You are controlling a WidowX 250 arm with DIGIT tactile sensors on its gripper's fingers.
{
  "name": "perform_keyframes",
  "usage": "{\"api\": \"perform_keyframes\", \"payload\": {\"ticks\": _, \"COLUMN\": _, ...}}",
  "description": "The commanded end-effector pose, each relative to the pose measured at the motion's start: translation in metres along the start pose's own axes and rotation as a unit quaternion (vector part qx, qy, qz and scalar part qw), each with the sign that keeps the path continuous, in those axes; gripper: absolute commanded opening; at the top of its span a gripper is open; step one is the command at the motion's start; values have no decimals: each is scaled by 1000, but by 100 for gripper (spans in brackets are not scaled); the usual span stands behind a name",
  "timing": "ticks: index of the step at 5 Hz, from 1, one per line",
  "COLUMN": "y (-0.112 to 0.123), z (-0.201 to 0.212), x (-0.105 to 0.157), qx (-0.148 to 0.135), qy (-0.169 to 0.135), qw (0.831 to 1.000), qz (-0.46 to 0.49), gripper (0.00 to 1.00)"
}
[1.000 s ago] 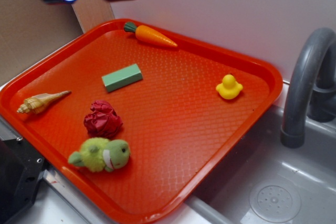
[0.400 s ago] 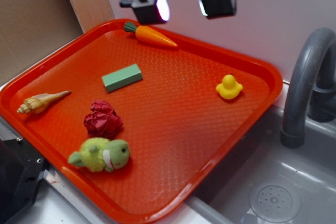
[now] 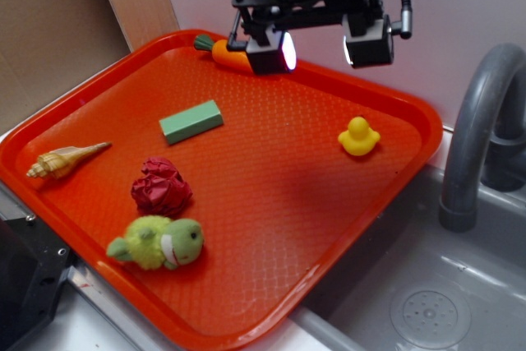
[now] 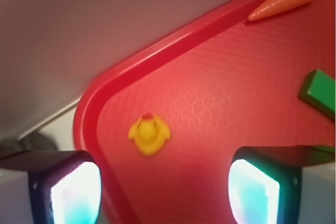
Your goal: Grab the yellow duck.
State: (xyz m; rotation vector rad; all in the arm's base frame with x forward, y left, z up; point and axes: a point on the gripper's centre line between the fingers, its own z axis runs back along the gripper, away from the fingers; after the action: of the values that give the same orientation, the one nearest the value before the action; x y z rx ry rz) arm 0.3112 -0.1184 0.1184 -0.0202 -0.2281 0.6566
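Observation:
The yellow duck [image 3: 359, 136] [image 4: 149, 134] sits upright on the orange tray [image 3: 271, 170] near its far right corner. My gripper [image 3: 322, 48] [image 4: 165, 195] hangs open in the air above the tray's back edge, up and to the left of the duck, with nothing between its fingers. In the wrist view the duck lies ahead of the wide-open jaws, a little left of centre, with the glowing pads [image 4: 76, 195] low at either side.
On the tray also lie a toy carrot [image 3: 234, 55], a green block [image 3: 191, 122], a seashell [image 3: 64, 159], a crumpled red ball [image 3: 161, 187] and a yellow-green plush toy [image 3: 158, 242]. A grey sink [image 3: 427, 302] and faucet [image 3: 477, 129] stand to the right.
The gripper has swept from the upper left to the right and lower, now hanging over the tray's back edge nearer the duck. The objects on the tray have not moved.

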Motion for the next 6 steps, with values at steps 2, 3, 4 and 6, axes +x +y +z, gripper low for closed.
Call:
{"api": "perform_keyframes", "payload": {"ticks": 2, "y": -22, "z": -50, "x": 11, "qx": 6, "qy": 5, "qw": 999, "qz": 41, "gripper": 100}}
{"api": "perform_keyframes", "payload": {"ticks": 3, "y": -35, "z": -67, "x": 0, "qx": 3, "qy": 18, "qw": 999, "qz": 38, "gripper": 100}}
{"api": "perform_keyframes", "payload": {"ticks": 4, "y": -37, "z": -87, "x": -6, "qx": 7, "qy": 3, "qw": 1000, "qz": 28, "gripper": 0}}
{"api": "perform_keyframes", "payload": {"ticks": 6, "y": -29, "z": -18, "x": 5, "qx": 13, "qy": -5, "qw": 996, "qz": -85, "gripper": 0}}
